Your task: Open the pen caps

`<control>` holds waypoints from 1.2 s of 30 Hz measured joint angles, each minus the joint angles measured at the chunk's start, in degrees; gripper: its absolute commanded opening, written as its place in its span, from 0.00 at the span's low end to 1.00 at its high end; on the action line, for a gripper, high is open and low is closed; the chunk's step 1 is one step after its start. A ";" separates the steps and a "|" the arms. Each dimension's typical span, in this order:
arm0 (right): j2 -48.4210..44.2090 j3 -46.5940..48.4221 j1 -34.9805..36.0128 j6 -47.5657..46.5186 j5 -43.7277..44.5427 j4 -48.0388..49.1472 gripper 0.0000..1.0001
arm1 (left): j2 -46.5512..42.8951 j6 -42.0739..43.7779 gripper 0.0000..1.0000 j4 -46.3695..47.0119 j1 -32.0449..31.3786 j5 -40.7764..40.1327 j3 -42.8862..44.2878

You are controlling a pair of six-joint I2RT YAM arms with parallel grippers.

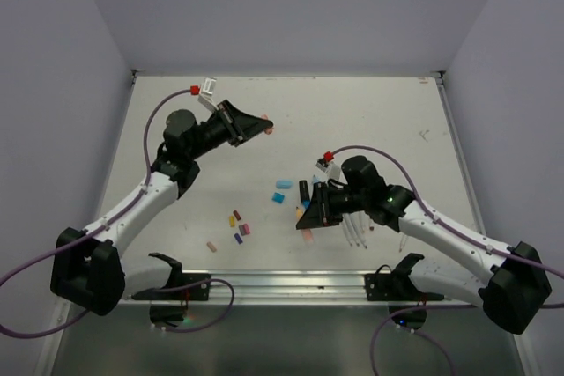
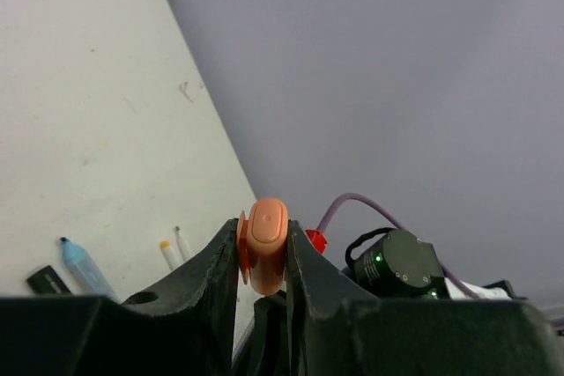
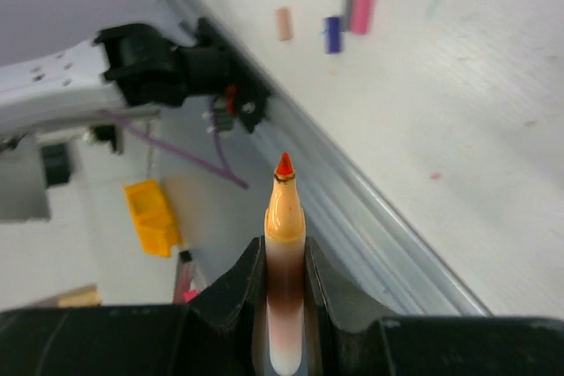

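Observation:
My left gripper (image 1: 263, 124) hangs over the back middle of the table, shut on a salmon-orange marker cap (image 2: 264, 246) that stands out between its fingers. My right gripper (image 1: 310, 211) sits near the middle front, shut on the uncapped marker body (image 3: 285, 217), whose orange tip points toward the back of the table. Loose pen caps lie between the arms: two blue ones (image 1: 282, 189), then yellow (image 1: 235, 215), pink (image 1: 244, 229), purple (image 1: 238, 238) and peach (image 1: 211, 246). The right wrist view also shows the peach cap (image 3: 283, 24) and the purple cap (image 3: 332, 34).
Thin white pen barrels (image 1: 357, 233) lie just right of my right gripper, and a black marker (image 1: 304, 191) lies behind it. A blue marker (image 2: 84, 266) shows in the left wrist view. The metal front rail (image 1: 291, 283) runs along the near edge.

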 measured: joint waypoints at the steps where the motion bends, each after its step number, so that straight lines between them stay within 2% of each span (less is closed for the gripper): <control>1: 0.61 0.70 -0.22 -0.76 2.32 -2.40 0.00 | 1.44 3.21 0.00 -5.07 0.11 -0.07 3.48; 3: 3.17 3.50 -1.14 -2.86 8.02 -7.93 0.00 | 3.85 10.29 0.00 -17.42 0.15 -0.94 10.80; 5: 5.86 6.47 -2.45 -4.81 12.48 -12.39 0.00 | 4.15 15.72 0.00 -25.59 0.15 -1.86 13.64; 8: 10.23 11.65 -5.64 -9.22 19.32 -18.49 0.00 | 4.15 23.10 0.02 -36.89 0.15 -2.93 14.10; 12: 17.05 18.10 -12.81 -15.02 24.55 -23.23 0.00 | 6.58 28.83 0.03 -44.89 0.15 -3.26 10.51; 15: 24.06 22.23 -16.44 -18.78 27.50 -24.94 0.00 | 10.54 30.93 0.04 -46.95 0.15 -2.99 7.98; 20: 32.39 25.33 -16.92 -23.26 29.33 -25.51 0.00 | 18.36 33.00 0.06 -46.56 0.15 -1.25 8.02; 27: 37.38 27.12 -17.18 -26.86 30.67 -24.70 0.00 | 29.49 35.91 0.10 -45.07 0.15 1.20 12.41; 32: 40.74 28.09 -18.12 -27.93 30.58 -23.96 0.00 | 33.29 36.41 0.12 -43.50 0.15 2.58 12.72; 36: 43.15 28.33 -18.40 -28.44 30.56 -22.93 0.00 | 35.04 36.41 0.22 -43.04 0.15 2.62 13.16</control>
